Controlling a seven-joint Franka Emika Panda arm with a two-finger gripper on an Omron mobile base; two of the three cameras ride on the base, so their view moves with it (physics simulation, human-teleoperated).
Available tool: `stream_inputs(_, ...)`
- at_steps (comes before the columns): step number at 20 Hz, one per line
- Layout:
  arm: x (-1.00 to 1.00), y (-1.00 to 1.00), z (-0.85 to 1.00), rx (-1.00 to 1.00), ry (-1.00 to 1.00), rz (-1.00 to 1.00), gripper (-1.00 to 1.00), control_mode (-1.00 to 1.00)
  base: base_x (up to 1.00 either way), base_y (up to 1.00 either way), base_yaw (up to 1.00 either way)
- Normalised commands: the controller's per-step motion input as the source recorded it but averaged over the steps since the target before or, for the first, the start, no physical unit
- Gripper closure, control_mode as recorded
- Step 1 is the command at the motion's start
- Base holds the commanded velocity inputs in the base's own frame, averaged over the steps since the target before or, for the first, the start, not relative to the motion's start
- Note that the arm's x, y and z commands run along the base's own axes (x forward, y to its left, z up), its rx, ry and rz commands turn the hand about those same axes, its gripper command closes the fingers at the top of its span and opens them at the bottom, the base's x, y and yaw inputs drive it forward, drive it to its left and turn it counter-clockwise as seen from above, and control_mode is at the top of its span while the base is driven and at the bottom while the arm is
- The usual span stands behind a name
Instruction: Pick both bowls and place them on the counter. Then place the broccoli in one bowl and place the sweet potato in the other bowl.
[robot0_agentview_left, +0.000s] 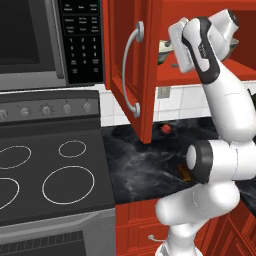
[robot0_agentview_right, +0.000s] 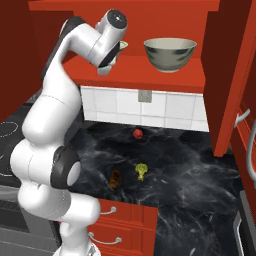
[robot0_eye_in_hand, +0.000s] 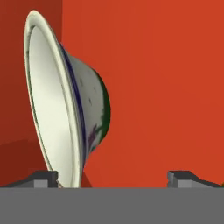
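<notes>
So far, as we judge it, none of the task is done, and we read the scene from left to right in the right base view. At the left of the cabinet shelf (robot0_agentview_right: 165, 75) our tool (robot0_agentview_right: 106, 68) is raised up to the shallower bowl (robot0_agentview_right: 122, 45), whose rim just peeks out behind the white wrist. In the hand view that bowl (robot0_eye_in_hand: 65, 109) looks turned on its side because the camera is rolled; its rim lies close by the left fingertip (robot0_eye_in_hand: 43, 177), while the right fingertip stands far off. We see the tool spread wide with nothing pinched, though we cannot tell whether the rim sits between the tips or just beside one.

Further right on the same shelf the deeper bowl (robot0_agentview_right: 169, 53) sits upright and apart from the arm.

Below, on the black worktop (robot0_agentview_right: 200, 170), the sweet potato (robot0_agentview_right: 114, 179) lies near the front edge, the broccoli (robot0_agentview_right: 141, 171) just beside it to the right, and a small red item (robot0_agentview_right: 137, 133) further back.

Still ahead of us: bring down both bowls, then fill each one.
</notes>
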Motion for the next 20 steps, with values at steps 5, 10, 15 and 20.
stream_inputs(5,0.42,0.02,-0.18,-0.06,0.01,0.0,-1.0,-1.0,0.0,0.0,0.0)
stream_inputs(10,0.5,0.0,-0.03,-0.01,0.03,0.0,-1.0,-1.0,0.0,0.0,0.0)
stream_inputs(15,0.47,0.0,0.0,0.0,0.03,0.0,-1.0,-1.0,0.0,0.0,0.0)
stream_inputs(20,0.22,0.0,0.0,0.0,0.05,0.0,-1.0,-1.0,0.0,0.0,0.0)
